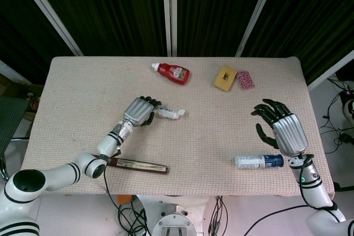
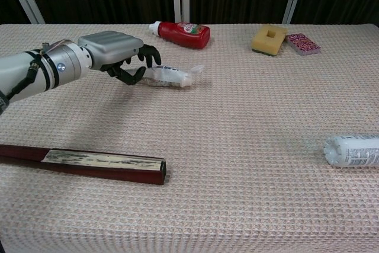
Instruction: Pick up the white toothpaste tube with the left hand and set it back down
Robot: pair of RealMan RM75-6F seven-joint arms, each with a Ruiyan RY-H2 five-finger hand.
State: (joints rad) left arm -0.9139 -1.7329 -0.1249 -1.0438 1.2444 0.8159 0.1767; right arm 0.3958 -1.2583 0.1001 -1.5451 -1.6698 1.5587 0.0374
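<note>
The white tube [image 2: 170, 76] lies flat on the table [image 2: 237, 164], its cap end pointing away from the left hand [image 2: 115, 54]. In the chest view the left hand's fingers [image 2: 139, 73] curl loosely around the tube's crimped end — dark fingertips arch over it and the thumb sits below, but whether they actually grip the tube or only cage it cannot be told. In the head view the same hand [image 1: 140, 111] shows knuckles up, with the tube [image 1: 169, 114] sticking out from under it.

Taking the tube as the landmark: the red ketchup bottle [image 2: 179, 32] lies beyond it toward the far edge of the table, well apart. Farther along that far side sit a yellow sponge [image 2: 269, 39] and, just beside the sponge, a small pink patterned packet [image 2: 302, 44]. On the near side of the tube, well apart from it, a long dark red bar [image 2: 83, 163] with a pale worn face lies on the cloth, roughly parallel to the table's front edge.

The right hand [image 1: 283, 129] is far from the tube, near the table's opposite end — fingers spread wide, holding nothing. A white and blue plastic bottle [image 1: 259, 161] lies on its side just beside that hand's wrist, not touched by the fingers.
</note>
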